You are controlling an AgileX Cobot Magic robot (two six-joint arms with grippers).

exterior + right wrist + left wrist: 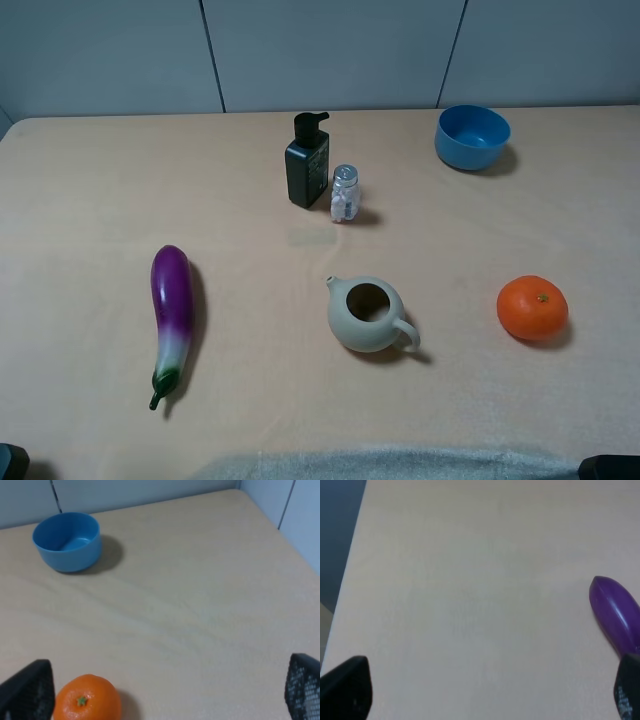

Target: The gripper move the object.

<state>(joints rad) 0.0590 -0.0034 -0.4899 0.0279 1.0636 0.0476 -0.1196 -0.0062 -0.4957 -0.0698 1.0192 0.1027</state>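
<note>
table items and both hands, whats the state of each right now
pump bottle: upright, pump head on, untouched
shaker: upright, capped, right beside the bottle
teapot: upright, no lid, looks empty
blue bowl: upright, empty
eggplant: lying flat
orange: resting, stem up
left hand: open, holding nothing
right hand: open, holding nothing

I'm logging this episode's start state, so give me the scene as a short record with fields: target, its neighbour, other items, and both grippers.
target: dark pump bottle, upright at the back centre of the table
neighbour: clear silver-capped shaker, close by its right side; whether they touch is unclear
other items: blue bowl back right; orange right; lidless teapot centre front; eggplant left
left gripper: open, empty, held high above the front left of the table
right gripper: open, empty, held high above the front right of the table
contact with target: none
</note>
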